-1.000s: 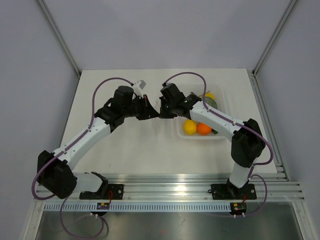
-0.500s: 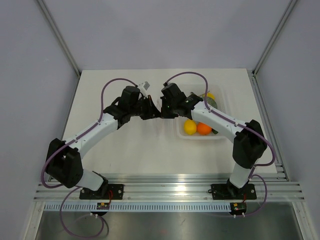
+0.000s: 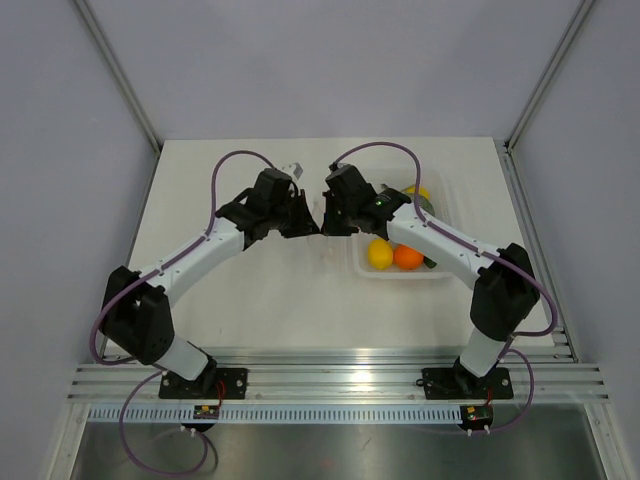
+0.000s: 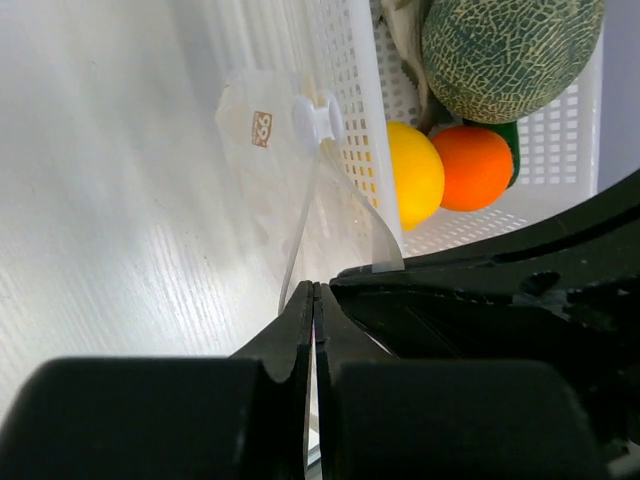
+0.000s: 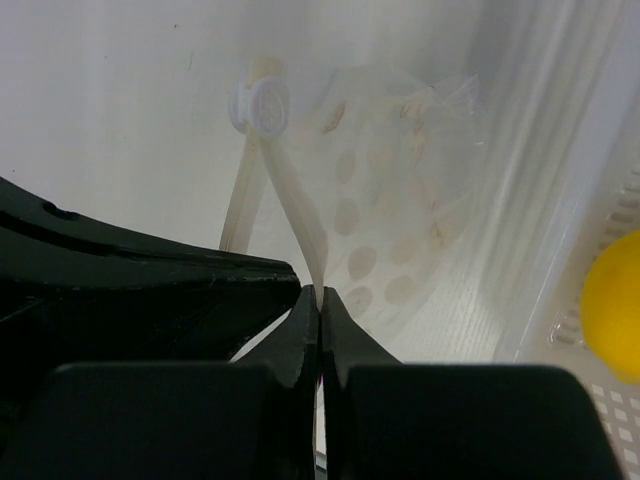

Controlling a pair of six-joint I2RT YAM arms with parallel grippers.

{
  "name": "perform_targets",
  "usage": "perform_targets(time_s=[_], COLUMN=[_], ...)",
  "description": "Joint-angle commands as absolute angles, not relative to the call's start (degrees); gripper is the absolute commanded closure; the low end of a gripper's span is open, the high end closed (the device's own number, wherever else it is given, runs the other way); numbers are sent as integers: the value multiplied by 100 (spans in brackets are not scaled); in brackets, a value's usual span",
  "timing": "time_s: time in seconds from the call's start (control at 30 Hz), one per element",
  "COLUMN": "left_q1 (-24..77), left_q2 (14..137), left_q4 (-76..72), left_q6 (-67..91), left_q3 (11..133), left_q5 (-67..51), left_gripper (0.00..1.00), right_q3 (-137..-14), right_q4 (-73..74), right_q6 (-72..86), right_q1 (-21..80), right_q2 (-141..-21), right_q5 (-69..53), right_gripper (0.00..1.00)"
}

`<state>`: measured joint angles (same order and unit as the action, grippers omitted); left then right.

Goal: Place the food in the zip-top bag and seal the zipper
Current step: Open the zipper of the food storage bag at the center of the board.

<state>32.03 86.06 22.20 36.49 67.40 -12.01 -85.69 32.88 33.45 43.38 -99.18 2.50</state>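
At mid-table point(image 3: 250, 300), just beside the perforated basket point(image 4: 350, 110), the zip-top bag point(image 4: 265, 195) is being gripped from both sides: one lip is being pinched by the left gripper point(image 4: 314, 300) and the other by the right gripper point(image 5: 320, 300), apparently so that the mouth can be parted. The lemon point(image 4: 415, 172) is lying unbagged in the basket against an orange point(image 4: 472, 167). The zipper point(image 5: 293, 215) is standing unsealed, its slider point(image 5: 262, 104) at the far end

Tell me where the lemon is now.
In the top view, the lemon lies in the white tray on the right side, beside the orange.
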Motion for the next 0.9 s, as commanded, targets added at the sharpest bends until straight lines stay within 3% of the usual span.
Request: perform_targets(time_s=[0.0,0.3,0.33,0.37,0.47,0.53,0.63,0.77,0.87], left_q1=[3383,3700,3700,3691,3700,3691,3691,3691,3691], left_q2=[8762,9246,9246,9246,9264,9237,9106,9167,9316], left_q4=[2363,3111,3146,3146,3182,3086,2927,2935,2944], left_q6=[3516,3472,3489,3507,3638,3735,3770,3683,3656], left_q3=[7189,7831,7831,7848,7892,7866,7761,7831,7884], left_q5=[-889,209,281,333,466,492,553,519,431], left_gripper=[100,98,94,83,78,67,41,33,30], right_q3=[-8683,-8579,-8509,-8464,-8332,-8288,-8218,-8156,-8174], right_q4=[2953,2866,2857,2822,2725,2707,2672,2655,2646], right_q6=[3445,3480,3480,3472,3507,3507,3507,3472,3472], right_q1=[4412,4500,4500,4500,4500,4500,4500,4491,4500], right_q2=[-9650,-9668,-9651,-9633,-9589,-9580,-9554,-9536,-9527], right_q5=[70,88,97,88,44,35,35,35,26], right_gripper=[100,100,100,100,100,100,100,100,86])
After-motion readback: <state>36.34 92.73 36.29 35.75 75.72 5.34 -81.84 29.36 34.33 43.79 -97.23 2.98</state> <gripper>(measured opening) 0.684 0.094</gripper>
